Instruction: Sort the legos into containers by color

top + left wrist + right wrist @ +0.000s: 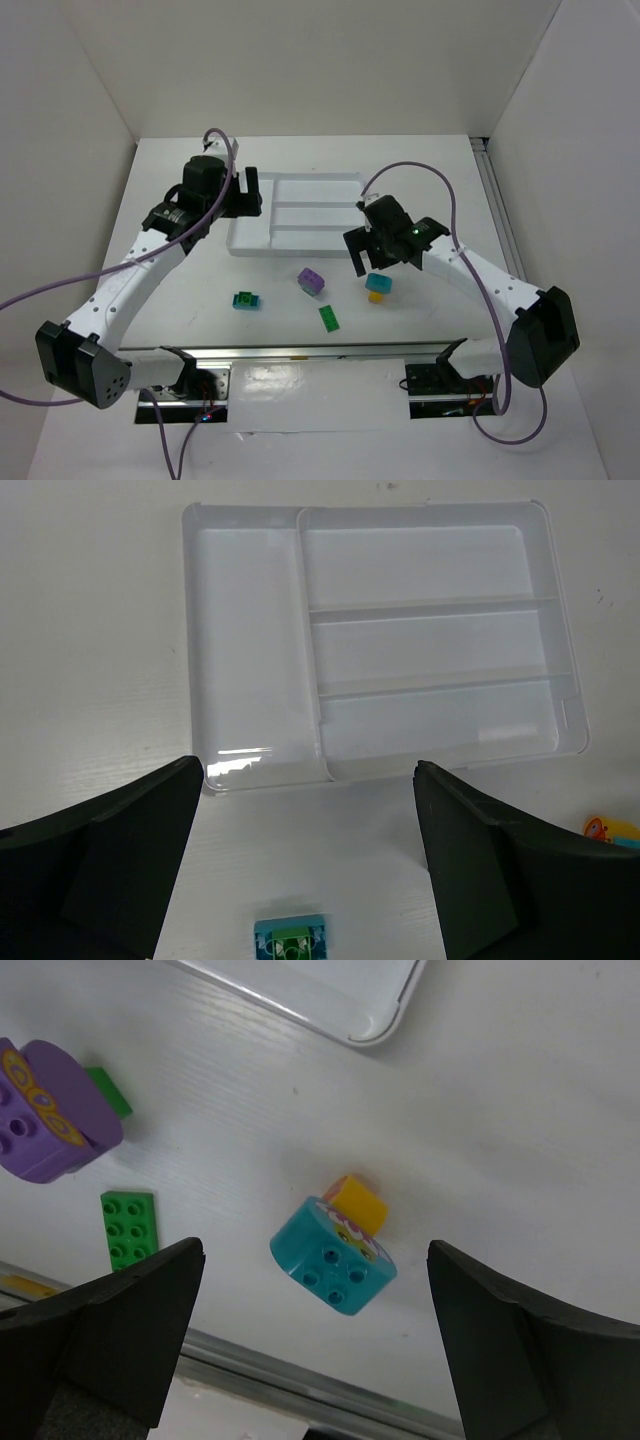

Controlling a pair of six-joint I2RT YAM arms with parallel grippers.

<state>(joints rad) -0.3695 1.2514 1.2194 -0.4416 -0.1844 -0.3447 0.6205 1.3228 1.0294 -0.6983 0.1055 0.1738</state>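
White worktop (180, 330) carries all visible legos (311, 281) loose, the tray (310, 190) holds none, and the left tool (309, 768) and right tool (316, 1248) stand open, empty.

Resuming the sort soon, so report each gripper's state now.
Left gripper: open, holding nothing.
Right gripper: open, holding nothing; the teal brick lies ungripped below it.

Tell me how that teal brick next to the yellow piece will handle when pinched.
The teal brick looks like rigid moulded plastic, so it is probably stiff and light. Its rounded side may slip in a pinch. The yellow piece touches it and might come along or be knocked aside.
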